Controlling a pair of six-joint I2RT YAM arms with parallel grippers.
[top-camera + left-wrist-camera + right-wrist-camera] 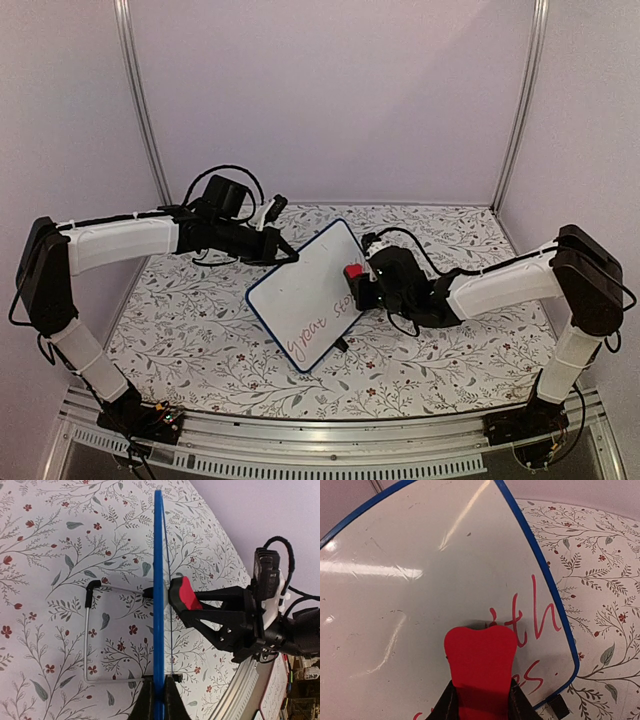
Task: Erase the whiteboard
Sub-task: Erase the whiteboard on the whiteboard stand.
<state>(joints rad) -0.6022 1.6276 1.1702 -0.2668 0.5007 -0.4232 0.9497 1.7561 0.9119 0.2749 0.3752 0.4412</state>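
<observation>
Left jaws pinch the rim of the whiteboard (300, 295), which stands tilted at mid-tabletop (190, 335). Right jaws pinch the red eraser (353, 272), pressed against its face. Risk: excess wiping pressure could twist the board from the left grip.

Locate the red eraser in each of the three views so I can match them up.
Top external: the red eraser is right of centre, by the right edge of the whiteboard.
Left wrist: the red eraser is at centre, against the right face of the edge-on whiteboard.
Right wrist: the red eraser is at bottom centre, on the whiteboard beside the red writing.
Shared landmark: the whiteboard's blue rim.
</observation>
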